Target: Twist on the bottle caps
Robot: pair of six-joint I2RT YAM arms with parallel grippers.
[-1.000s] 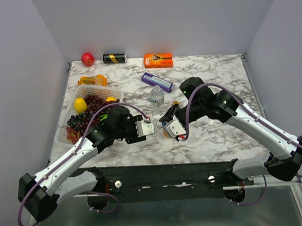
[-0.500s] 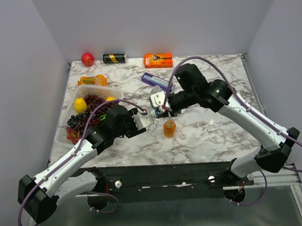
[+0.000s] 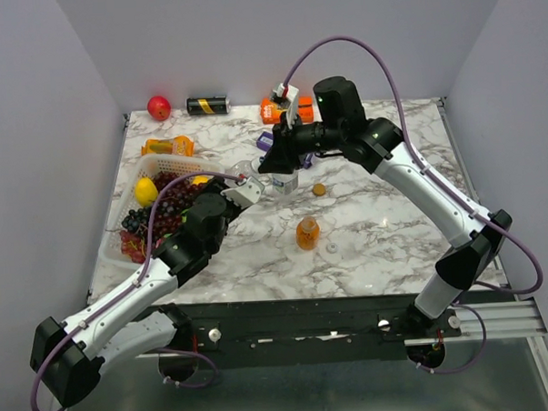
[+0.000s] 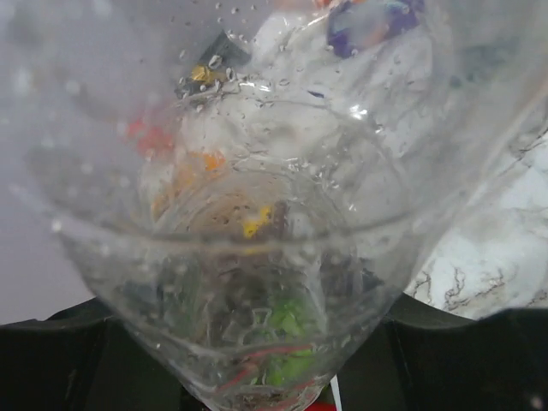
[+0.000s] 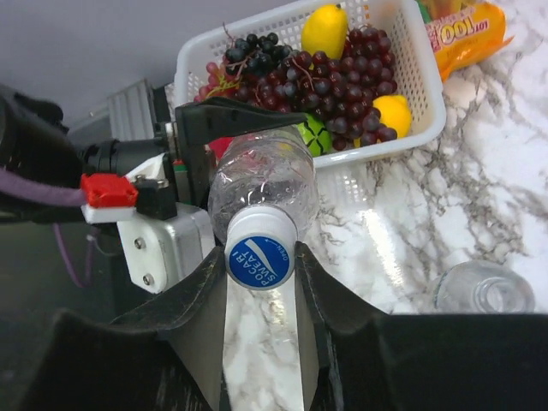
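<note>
My left gripper (image 3: 243,181) is clenched round the body of a clear bottle (image 5: 261,175), holding it off the marble table (image 3: 393,218) and lying nearly level, its neck turned toward my right arm. Through my left wrist camera the bottle's droplet-specked, see-through wall fills nearly the whole view. My right gripper (image 3: 277,160) grasps the blue cap (image 5: 261,259), one finger against each side of it, and the cap sits at the mouth of that bottle; I cannot tell how far it is threaded on. The other clear bottle (image 3: 285,179) stands upright on the table just beside my right fingers, its mouth open. The orange bottle (image 3: 307,232) stands nearer my bases, apart from both grippers. The orange cap (image 3: 320,190) lies on the table between it and my right arm, and the whitish cap (image 3: 331,248) lies near it on the right arm's side. Beyond the held bottle is the white basket (image 5: 377,154) of dark grapes (image 5: 317,81) and lemons (image 5: 325,30)
</note>
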